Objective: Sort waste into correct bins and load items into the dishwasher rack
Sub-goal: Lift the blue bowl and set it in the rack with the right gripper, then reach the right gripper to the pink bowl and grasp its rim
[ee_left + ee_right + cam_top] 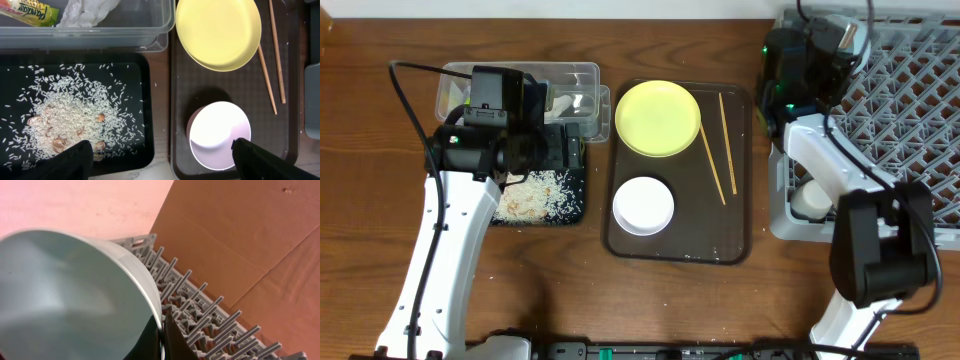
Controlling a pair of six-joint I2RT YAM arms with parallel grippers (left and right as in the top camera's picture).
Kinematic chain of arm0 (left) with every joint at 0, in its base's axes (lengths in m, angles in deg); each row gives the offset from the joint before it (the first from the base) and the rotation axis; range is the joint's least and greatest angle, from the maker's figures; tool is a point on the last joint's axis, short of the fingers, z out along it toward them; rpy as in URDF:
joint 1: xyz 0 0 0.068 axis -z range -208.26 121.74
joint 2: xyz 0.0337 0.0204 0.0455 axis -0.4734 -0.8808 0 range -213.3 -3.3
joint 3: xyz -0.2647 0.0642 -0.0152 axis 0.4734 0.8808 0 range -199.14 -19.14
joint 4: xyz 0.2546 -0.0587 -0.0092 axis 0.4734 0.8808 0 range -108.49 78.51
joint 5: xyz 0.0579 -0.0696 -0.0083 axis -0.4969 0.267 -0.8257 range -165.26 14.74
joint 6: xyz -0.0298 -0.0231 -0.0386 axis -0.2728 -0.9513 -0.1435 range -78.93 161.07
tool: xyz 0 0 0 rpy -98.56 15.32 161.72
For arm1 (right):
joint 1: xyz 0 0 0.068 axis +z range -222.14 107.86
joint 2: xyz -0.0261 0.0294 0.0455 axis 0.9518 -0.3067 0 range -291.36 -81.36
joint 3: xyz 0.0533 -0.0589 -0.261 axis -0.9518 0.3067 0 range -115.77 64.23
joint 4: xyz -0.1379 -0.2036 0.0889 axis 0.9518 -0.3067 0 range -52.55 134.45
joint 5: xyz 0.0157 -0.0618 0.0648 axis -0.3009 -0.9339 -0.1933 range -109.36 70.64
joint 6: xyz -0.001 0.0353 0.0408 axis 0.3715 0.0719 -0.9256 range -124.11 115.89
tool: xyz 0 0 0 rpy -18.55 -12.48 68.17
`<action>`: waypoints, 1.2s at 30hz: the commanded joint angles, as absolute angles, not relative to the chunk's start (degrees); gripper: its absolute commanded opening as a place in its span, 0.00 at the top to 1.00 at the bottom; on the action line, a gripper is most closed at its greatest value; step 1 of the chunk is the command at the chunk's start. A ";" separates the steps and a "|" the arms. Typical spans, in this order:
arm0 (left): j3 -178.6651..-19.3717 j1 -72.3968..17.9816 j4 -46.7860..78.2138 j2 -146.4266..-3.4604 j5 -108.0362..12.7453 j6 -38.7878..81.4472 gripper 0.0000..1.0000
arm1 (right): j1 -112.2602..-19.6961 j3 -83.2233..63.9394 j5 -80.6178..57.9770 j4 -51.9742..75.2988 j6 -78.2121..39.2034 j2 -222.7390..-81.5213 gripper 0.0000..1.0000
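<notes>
My left gripper (560, 148) (167, 165) hangs open and holds nothing, above the gap between the black tray (575, 215) (145, 100) and the brown tray. Rice-like scraps (535, 195) (65, 120) lie in the black tray. Inside the clear container (585, 72) (100, 37) are the yellow-green wrapper (32, 12) and crumpled white paper (87, 12). A yellow plate (658, 118) (217, 32), white bowl (642, 205) (220, 132) and chopsticks (728, 140) (276, 55) rest on the brown tray. My right gripper (825, 38) (162, 335) is shut on the light-blue bowl's (65, 290) rim, over the grey rack (910, 110) (200, 310).
The brown serving tray (735, 230) lies mid-table between the bins and the rack. A white cup (810, 200) sits in the rack's near left part. Upright pegs fill the rack beside the held bowl. Brown cardboard stands behind the rack.
</notes>
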State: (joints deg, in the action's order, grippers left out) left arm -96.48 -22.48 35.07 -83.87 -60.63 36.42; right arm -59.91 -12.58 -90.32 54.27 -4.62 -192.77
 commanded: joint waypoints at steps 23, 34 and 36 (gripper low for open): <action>-97.20 -22.45 35.05 -84.22 -61.00 36.53 0.09 | -64.42 -12.87 -82.96 62.43 2.05 -199.99 0.99; -97.20 -22.45 35.05 -84.22 -61.00 36.53 0.09 | -64.09 -12.87 -82.98 68.70 9.30 -203.75 0.99; -97.20 -22.45 35.07 -84.22 -61.00 36.53 0.09 | -63.61 -12.87 -83.15 68.24 9.57 -203.75 0.99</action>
